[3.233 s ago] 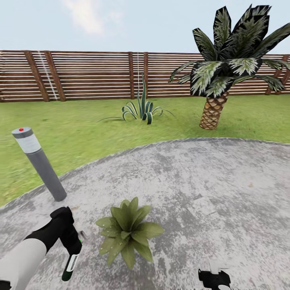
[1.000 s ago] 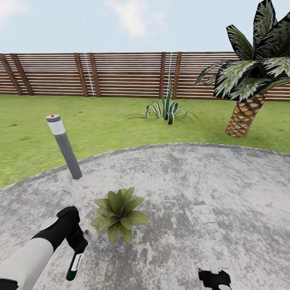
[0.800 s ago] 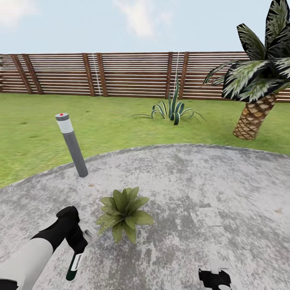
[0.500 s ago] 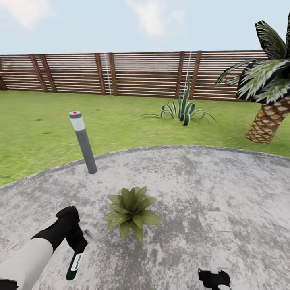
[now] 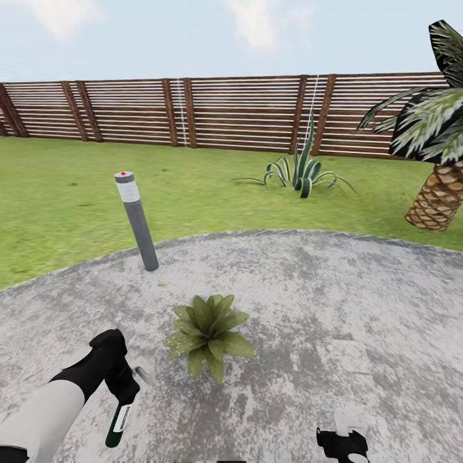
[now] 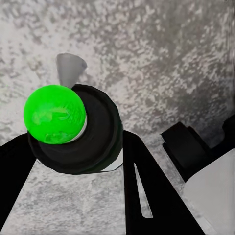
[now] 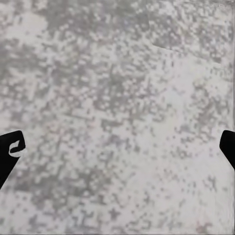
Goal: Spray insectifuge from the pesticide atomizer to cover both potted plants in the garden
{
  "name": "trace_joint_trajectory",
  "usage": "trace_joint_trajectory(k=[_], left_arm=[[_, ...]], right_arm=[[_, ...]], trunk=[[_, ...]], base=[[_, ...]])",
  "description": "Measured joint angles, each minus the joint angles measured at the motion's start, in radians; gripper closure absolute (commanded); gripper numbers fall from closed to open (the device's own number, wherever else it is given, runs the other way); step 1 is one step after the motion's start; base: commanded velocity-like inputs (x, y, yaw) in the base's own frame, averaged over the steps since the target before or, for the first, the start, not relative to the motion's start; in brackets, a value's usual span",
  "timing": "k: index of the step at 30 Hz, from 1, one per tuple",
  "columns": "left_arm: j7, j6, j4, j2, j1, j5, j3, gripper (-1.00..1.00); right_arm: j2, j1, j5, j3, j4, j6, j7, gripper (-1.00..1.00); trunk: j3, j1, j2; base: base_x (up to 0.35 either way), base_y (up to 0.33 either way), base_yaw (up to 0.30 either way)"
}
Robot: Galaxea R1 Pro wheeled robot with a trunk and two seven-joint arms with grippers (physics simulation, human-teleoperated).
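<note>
On the patio | your left hand (image 5: pixel 123 393) pinches the pesticide atomizer (image 5: pixel 116 425) | right hand (image 5: pixel 342 444) spread | aim nozzle toward 1 o'clock, at the potted plant (image 5: pixel 207 332).

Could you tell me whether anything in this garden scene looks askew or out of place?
Not the spray bottle: the left gripper holds it upright, base toward the patio. The potted plant and the lamp post stand upright.
</note>
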Motion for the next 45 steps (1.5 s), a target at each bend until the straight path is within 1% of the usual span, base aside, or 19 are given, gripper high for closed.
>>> trace_joint_trajectory(k=[4,10,17,23,29,39,45], left_arm=[[0.0,0.001,0.0,-0.002,-0.001,0.001,-0.001,1.0],[0.0,0.01,-0.001,-0.003,-0.001,0.002,-0.001,1.0],[0.0,0.011,-0.001,-0.002,-0.002,0.002,0.0,1.0],[0.0,0.012,-0.002,-0.003,-0.001,0.002,0.0,1.0],[0.0,0.012,-0.002,-0.003,-0.002,0.002,0.0,1.0],[0.0,0.012,-0.001,-0.003,-0.002,0.002,0.0,1.0],[0.0,0.016,-0.002,-0.003,-0.003,0.002,-0.003,1.0]], right_arm=[[-0.001,0.0,0.0,0.0,0.0,0.0,0.001,-1.0],[-0.013,0.0,0.005,0.001,0.007,0.001,0.005,-1.0],[-0.013,0.0,0.004,0.002,0.006,0.001,0.004,-1.0],[-0.009,0.0,0.004,0.003,0.006,0.001,0.003,-1.0],[-0.009,0.0,0.004,0.003,0.006,0.001,0.003,-1.0],[-0.009,0.0,0.004,0.003,0.006,0.001,0.003,-1.0],[-0.008,0.0,0.004,0.003,0.007,0.001,0.003,-1.0]], trunk=[[-0.001,0.0,0.0],[-0.001,0.0,0.0],[-0.001,0.0,0.0],[-0.001,0.0,0.0],[-0.001,0.0,0.0],[-0.001,0.0,0.0],[-0.001,0.0,0.0]], base=[[0.057,-0.271,0.176],[0.133,-0.269,0.016],[0.003,-0.269,0.017],[-0.025,-0.27,0.255],[0.145,-0.253,0.259],[0.031,-0.264,0.027],[0.002,-0.267,0.253]])
